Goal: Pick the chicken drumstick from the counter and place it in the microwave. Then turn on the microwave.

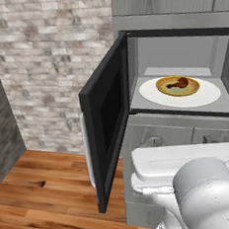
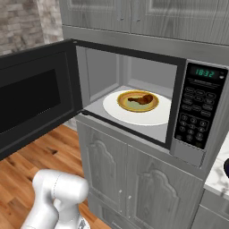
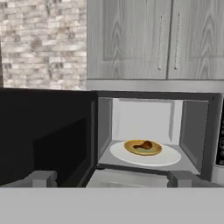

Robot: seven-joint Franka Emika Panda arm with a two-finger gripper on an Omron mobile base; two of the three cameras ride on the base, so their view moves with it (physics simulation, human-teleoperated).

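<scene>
Sitting in a yellow-brown rimmed bowl (image 2: 137, 101) on the white round turntable (image 2: 138, 112), the chicken drumstick (image 2: 142, 99) is inside the microwave (image 2: 192, 147), whose black windowed door (image 2: 33, 96) hangs wide open to the left. From the left base view the drumstick lies toward the right side of the bowl. The keypad (image 2: 194, 118) with its green digital display (image 2: 205, 73) sits on the microwave's right side. Grey panelled cabinet fronts (image 2: 129, 188) run below the oven, with a strip of marbled desk (image 2: 220, 176) at the right edge. In the hand view the gripper (image 3: 114, 178) faces the open cavity from outside, its two fingers spread wide apart and holding nothing, well clear of the drumstick.
</scene>
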